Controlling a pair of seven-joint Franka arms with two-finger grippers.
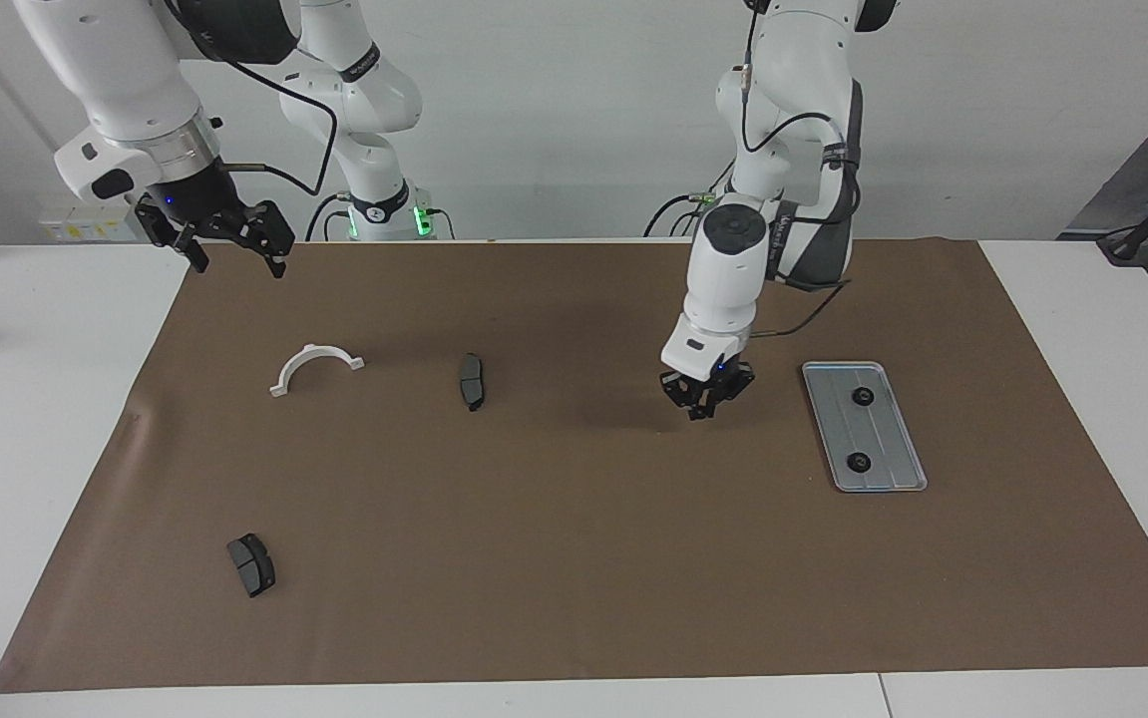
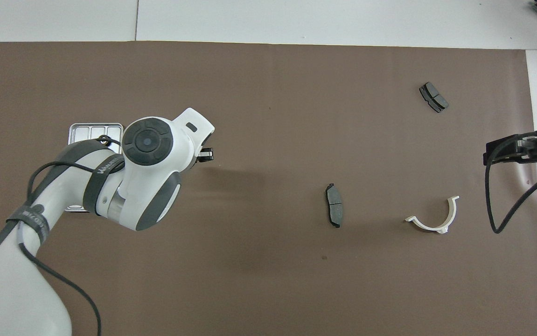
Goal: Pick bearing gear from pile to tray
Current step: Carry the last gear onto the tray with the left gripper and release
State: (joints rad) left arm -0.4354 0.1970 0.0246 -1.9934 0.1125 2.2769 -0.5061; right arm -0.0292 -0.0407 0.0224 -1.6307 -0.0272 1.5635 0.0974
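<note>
The silver tray (image 1: pixel 885 431) lies toward the left arm's end of the mat with two black gears (image 1: pixel 863 396) (image 1: pixel 860 462) in it. My left gripper (image 1: pixel 701 407) hangs just above the mat beside the tray, fingers drawn together on a small dark piece that looks like a gear. In the overhead view the left arm covers most of the tray (image 2: pixel 92 129), and the left gripper (image 2: pixel 205 154) shows past the wrist. My right gripper (image 1: pixel 230 247) is open and empty, and waits raised over the mat's edge at the right arm's end.
A white half-ring bracket (image 1: pixel 317 361) and a dark brake pad (image 1: pixel 472 381) lie mid-mat toward the right arm's end. A second brake pad (image 1: pixel 251 564) lies farther from the robots. No loose gear shows on the brown mat (image 1: pixel 574 558).
</note>
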